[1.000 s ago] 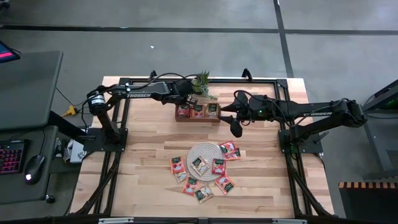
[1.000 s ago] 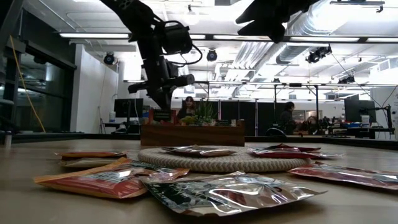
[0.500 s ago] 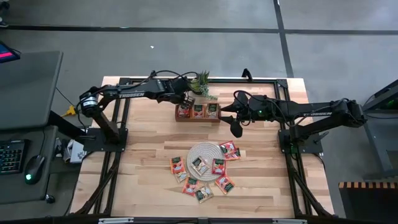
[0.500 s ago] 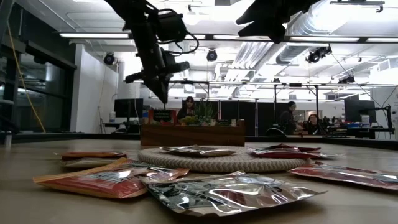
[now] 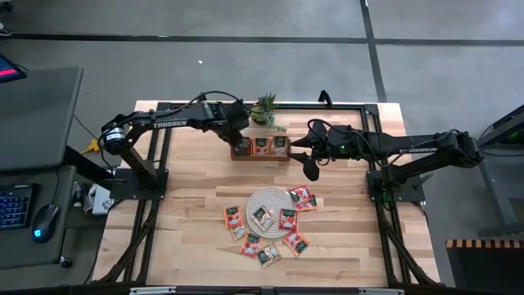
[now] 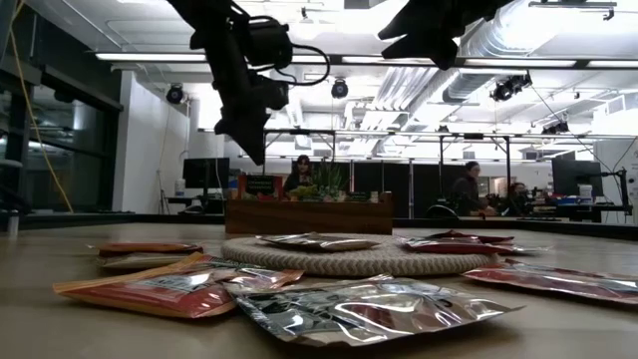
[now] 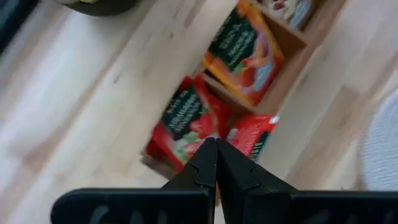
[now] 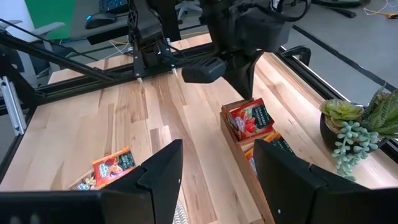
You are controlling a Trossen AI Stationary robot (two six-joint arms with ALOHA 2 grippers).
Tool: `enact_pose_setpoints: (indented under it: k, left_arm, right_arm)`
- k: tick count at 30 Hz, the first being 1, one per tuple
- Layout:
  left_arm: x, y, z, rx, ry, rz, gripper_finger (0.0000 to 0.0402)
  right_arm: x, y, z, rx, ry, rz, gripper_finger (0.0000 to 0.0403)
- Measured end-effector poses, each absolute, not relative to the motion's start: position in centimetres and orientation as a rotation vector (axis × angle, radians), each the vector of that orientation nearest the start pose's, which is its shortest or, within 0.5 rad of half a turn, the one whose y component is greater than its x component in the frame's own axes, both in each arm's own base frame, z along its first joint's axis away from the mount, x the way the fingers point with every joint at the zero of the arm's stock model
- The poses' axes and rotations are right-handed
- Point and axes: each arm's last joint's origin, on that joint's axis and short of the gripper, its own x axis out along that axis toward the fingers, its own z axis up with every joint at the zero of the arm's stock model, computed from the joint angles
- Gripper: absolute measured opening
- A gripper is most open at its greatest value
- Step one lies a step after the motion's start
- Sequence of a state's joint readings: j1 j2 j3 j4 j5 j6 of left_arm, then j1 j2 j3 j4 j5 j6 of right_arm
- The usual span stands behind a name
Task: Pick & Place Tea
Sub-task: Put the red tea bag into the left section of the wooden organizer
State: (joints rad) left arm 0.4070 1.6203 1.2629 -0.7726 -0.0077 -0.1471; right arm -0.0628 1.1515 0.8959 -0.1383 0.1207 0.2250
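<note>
Tea sachets, orange-red with green and white marks, stand in the wooden tray point(image 5: 260, 156) at the table's far middle; two show in the left compartment point(image 7: 242, 53). More lie flat on and around the round woven mat point(image 5: 266, 195), toward the near edge point(image 6: 179, 291). My left gripper point(image 7: 215, 144) is shut, points down and hovers above the tray's left compartment point(image 5: 238, 141), clear of the sachets point(image 6: 254, 150). My right gripper point(image 8: 217, 158) is open and waits in the air to the right of the tray point(image 5: 311, 170).
A small potted succulent point(image 5: 266, 106) stands just beyond the tray's far side, close to my left arm. Black frame rails run along the table's far edge and sides. Bare wood lies between the tray and the mat. People sit in the room beyond point(image 6: 469, 189).
My left gripper has risen a little from the tray's left end and shifted slightly toward the table's near edge. It has turned about its wrist, so its fingers now point steeply down over the left compartment. The sachets have stayed put.
</note>
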Motion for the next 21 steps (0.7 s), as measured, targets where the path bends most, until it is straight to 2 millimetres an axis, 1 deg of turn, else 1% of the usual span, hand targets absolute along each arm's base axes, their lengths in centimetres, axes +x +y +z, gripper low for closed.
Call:
enact_pose_setpoints:
  k: [7,10,16,19,21]
  left_arm:
    - [28.5,13.7,24.6,-0.298,1.198,0.387,0.0000]
    - [29.0,13.9,24.1,-0.295,1.200,0.369,0.0000]
    - [29.1,13.6,24.1,-0.290,1.193,0.302,0.0000]
    - [29.7,13.9,23.3,-0.298,1.199,0.305,0.0000]
    - [29.5,13.8,22.9,-0.307,1.228,0.304,0.0000]
  right_arm:
    - [25.3,-1.9,30.4,0.220,0.371,-0.227,0.0193]
    - [25.3,-1.9,30.4,0.220,0.371,-0.227,0.0193]
    - [25.3,-1.9,30.4,0.221,0.370,-0.230,0.0193]
    - [25.3,-1.9,30.4,0.223,0.370,-0.230,0.0193]
    - [25.3,-1.9,30.4,0.224,0.370,-0.231,0.0193]
